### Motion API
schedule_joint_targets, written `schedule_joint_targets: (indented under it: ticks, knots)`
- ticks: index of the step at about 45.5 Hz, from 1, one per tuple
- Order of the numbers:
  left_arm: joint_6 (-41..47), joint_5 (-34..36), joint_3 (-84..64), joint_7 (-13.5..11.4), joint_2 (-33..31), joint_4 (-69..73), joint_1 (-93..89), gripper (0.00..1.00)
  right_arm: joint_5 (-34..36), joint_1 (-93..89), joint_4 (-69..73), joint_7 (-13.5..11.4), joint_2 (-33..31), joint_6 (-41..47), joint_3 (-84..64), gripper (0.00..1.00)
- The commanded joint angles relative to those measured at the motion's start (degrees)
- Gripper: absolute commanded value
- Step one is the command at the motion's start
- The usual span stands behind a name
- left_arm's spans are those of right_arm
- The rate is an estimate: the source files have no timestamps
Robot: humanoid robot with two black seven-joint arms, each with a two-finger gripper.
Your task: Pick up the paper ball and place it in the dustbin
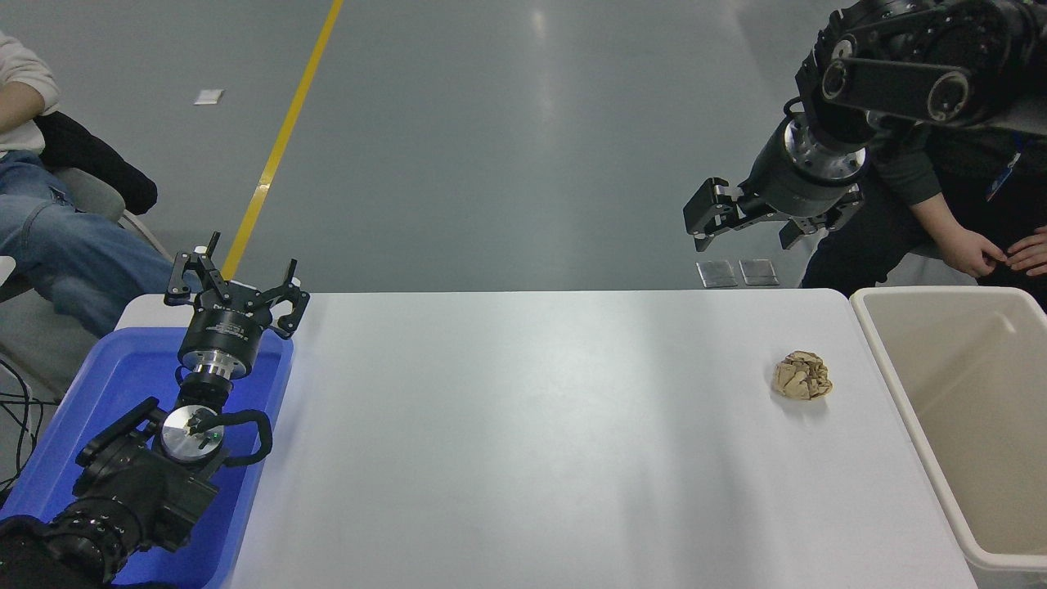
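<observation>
The tan-brown paper ball point(802, 376) lies on the white table point(523, 442) near its right end, a little left of the beige dustbin point(965, 417). The dustbin stands at the table's right edge and looks empty. My right gripper point(748, 233) is open and empty, held high beyond the table's far edge, well above and behind the ball. My left gripper point(235, 290) is open and parked over the blue tray at the lower left.
A shallow blue tray point(98, 384) sits at the table's left end under the left arm. A person's hands point(994, 254) rest just behind the dustbin at the right. Another person sits at the far left point(49, 237).
</observation>
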Motion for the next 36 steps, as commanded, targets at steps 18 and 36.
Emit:
schedule_joint_targets:
  ticks: [18,36]
  knots:
    - [0.0,0.01,0.01,0.0,0.01,0.01,-0.07,0.99,0.16,-4.29,-8.65,0.1,-4.53,0.0,2.4,1.0]
    - [0.0,0.01,0.01,0.0,-0.07,0.01,0.02,0.99,-2.38,-9.82,-9.79,0.01,-5.5,0.0,1.87,1.0]
